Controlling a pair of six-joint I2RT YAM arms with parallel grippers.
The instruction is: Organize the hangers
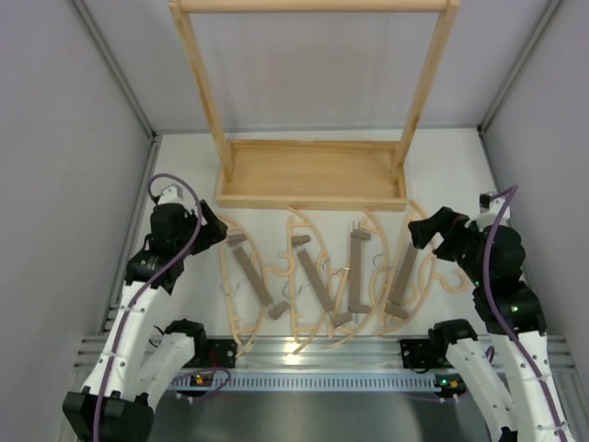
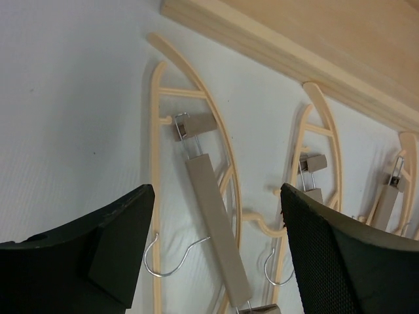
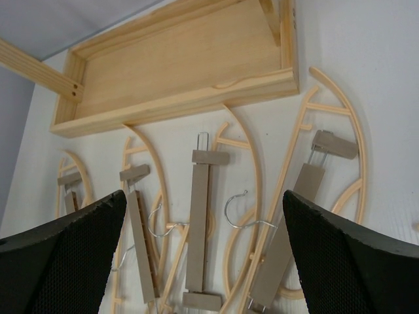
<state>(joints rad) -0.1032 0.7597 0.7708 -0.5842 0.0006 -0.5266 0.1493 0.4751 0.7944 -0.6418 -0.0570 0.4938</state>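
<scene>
The hangers (image 1: 317, 281) lay just in front of the rack (image 1: 313, 200) (curved ones and clamp bars overlapping). The left gripper (image 1: 219, 232) hung near the rack's front left corner, the right gripper (image 1: 416, 234) near its front right, both spread wide, empty.

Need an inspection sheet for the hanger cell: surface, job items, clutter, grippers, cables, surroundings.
surface: white table, rack standing at the far end
job's things: eight hangers lying flat in front of the rack, overlapping; none hung
clutter: nothing seen
grippers: left gripper and right gripper open, empty, above the hangers
cables: purple cables loop along both arms, clear of the hangers
surroundings: grey walls on three sides; metal rail at the near edge
</scene>
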